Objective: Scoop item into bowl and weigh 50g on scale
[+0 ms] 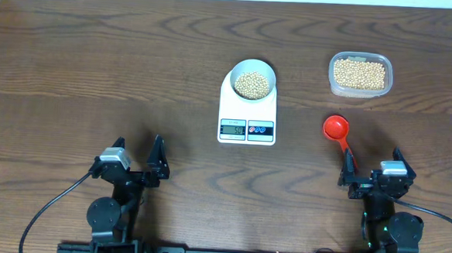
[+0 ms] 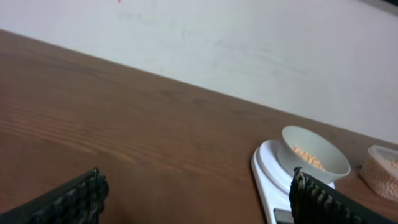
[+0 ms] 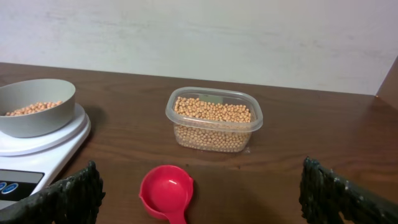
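We see the round white bowl [image 1: 253, 69] sitting on the flat white plastic scale [image 1: 234, 111], part-filled with small smooth beige beans [image 1: 252, 84]. The digits on the scale's grey display [image 1: 233, 128] are too small to read. More beans fill a clear rectangular tub [image 3: 214, 127], near a glossy red round scoop [image 1: 336, 128] on the dark wood-grain table [image 1: 97, 73]. Our left gripper [image 1: 138, 149] and right gripper [image 1: 373, 167] stand spread wide, holding nothing.

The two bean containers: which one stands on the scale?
The round white bowl, at the far end of the scale. The clear rectangular tub sits on the table.
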Available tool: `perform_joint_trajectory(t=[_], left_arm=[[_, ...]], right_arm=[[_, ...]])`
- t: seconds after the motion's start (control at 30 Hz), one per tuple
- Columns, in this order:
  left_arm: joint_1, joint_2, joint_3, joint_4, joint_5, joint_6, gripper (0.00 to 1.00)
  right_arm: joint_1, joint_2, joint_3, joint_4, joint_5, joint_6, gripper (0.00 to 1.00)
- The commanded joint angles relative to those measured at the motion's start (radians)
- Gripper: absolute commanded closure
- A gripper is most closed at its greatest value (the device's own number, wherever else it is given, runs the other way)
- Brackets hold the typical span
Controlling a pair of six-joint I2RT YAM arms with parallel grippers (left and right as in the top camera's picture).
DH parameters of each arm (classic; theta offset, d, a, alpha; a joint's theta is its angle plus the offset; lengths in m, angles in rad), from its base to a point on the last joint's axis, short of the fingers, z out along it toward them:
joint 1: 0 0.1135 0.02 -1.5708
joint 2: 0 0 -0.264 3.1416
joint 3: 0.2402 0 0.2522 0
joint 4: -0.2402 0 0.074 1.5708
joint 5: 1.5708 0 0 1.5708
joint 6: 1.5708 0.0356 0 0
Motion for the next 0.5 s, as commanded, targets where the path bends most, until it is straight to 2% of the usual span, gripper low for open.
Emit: perform_joint_trajectory(t=[0.0,0.13,0.3,0.47], left_arm=[[-0.009,-0.009,-0.008,-0.006,-0.018,0.018,0.05],[-0.016,-0.009,-0.008,-0.073,-0.041,0.021,0.05],[-0.016,-0.009,-0.008,-0.075,-0.077,0.117,0.05],[-0.015,-0.009,-0.008,-0.085,-0.157,0.119,0.05]], right_arm=[[0.006,-0.007,-0.002,-0.004,0.004,-0.009,0.01],[0.006,-0.007,-0.002,-0.004,0.004,-0.009,0.01],[0.006,-0.007,-0.002,-0.004,0.004,-0.009,0.01],[0.006,-0.007,-0.002,-0.004,0.004,-0.009,0.01]])
